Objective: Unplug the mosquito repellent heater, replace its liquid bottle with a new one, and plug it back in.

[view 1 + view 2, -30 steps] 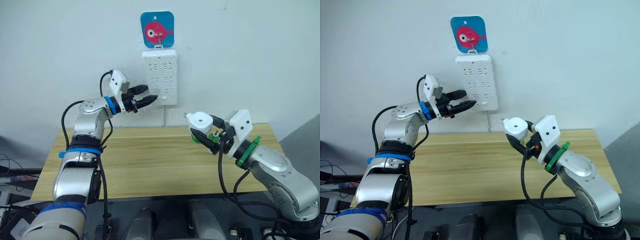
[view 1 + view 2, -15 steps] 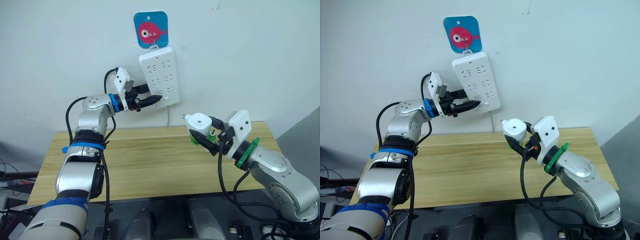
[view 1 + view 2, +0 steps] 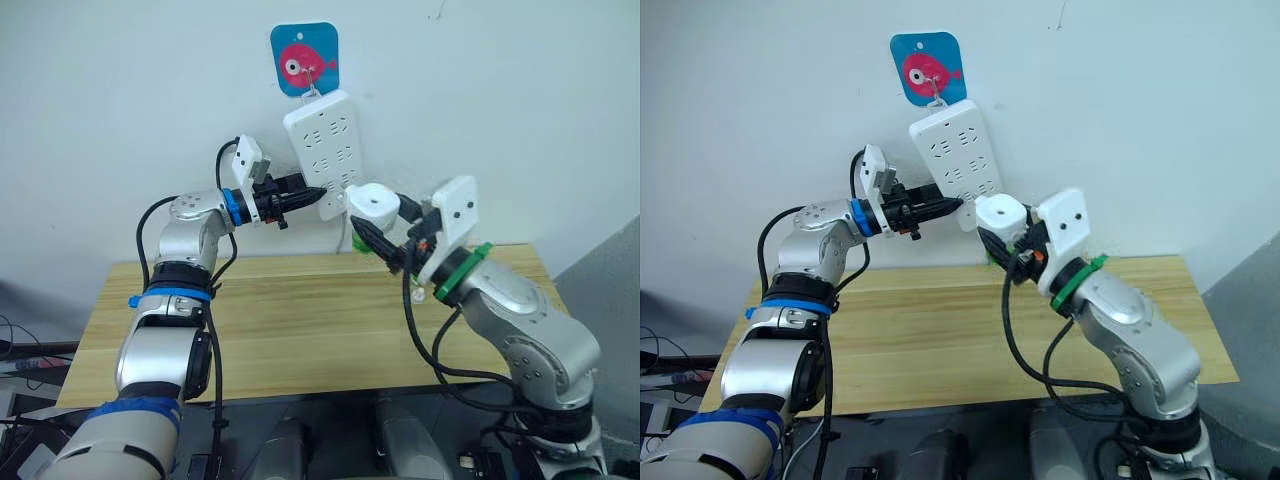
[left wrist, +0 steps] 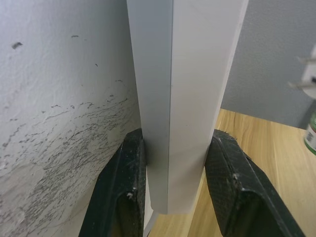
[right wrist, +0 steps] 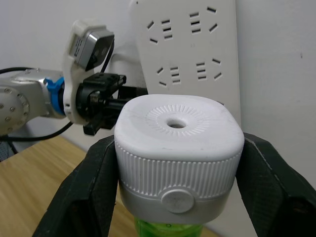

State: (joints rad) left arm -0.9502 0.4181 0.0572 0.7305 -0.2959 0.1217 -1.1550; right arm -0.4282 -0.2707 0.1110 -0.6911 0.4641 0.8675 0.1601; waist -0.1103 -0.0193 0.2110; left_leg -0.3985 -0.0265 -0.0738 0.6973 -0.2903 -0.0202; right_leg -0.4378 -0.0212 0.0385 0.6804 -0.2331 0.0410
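The right pincer (image 3: 372, 232) is clamped on the mosquito repellent heater (image 3: 372, 203) and holds it up in the air, above the far edge of the wooden table (image 3: 300, 320) and just beside the lower end of the power strip (image 3: 322, 140). In the right wrist view the two black fingers (image 5: 81, 192) press on both sides of the white ribbed body, and a green liquid bottle (image 5: 168, 229) shows under it — screwed in from below. The heater stands about upright: its long axis goes from the bottle at the bottom to the round top vent (image 5: 176, 123) at the top, and the vent faces up, a little tilted toward the camera. In the left wrist view two metal prongs (image 4: 302, 71) show at the edge of the picture; they point sideways toward the strip but are apart from it.

The power strip hangs on the wall from a hook under a blue card with a pink fish (image 3: 304, 60), and it is tilted, with its lower end swung toward the robot's right. The left pincer (image 3: 310, 195) is closed on the lower edge of the strip — in the left wrist view the white body sits tight between both fingers (image 4: 129, 187), next to the rough wall (image 4: 59, 123).
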